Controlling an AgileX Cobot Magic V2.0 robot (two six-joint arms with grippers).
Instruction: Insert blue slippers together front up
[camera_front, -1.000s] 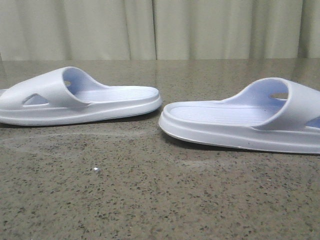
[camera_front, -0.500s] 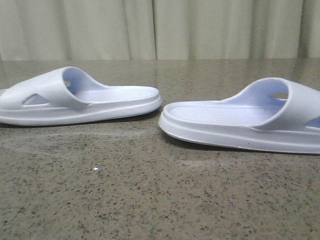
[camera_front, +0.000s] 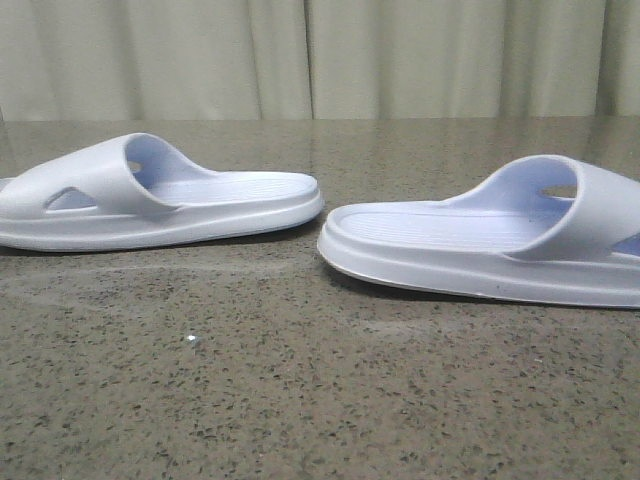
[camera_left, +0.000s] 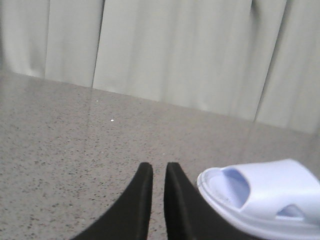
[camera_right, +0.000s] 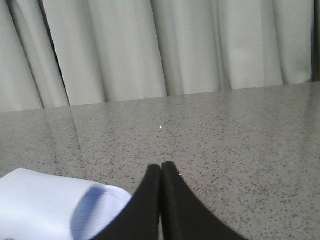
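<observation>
Likely light, springy foam best pinched by the strap, the left slipper (camera_front: 150, 195) lies near the bench's (camera_front: 300, 400) left edge, the right slipper (camera_front: 490, 235) toward its right, untouched, while left tool (camera_left: 158, 172) is nearly closed and right tool (camera_right: 161, 170) closed, both empty.

Two pale blue slippers lay sole-down, heels nearly meeting. The left slipper (camera_front: 150, 195) sat just beside the left end effector (camera_left: 158, 172). The right slipper (camera_front: 490, 240) sat beside the right end effector (camera_right: 161, 170).
</observation>
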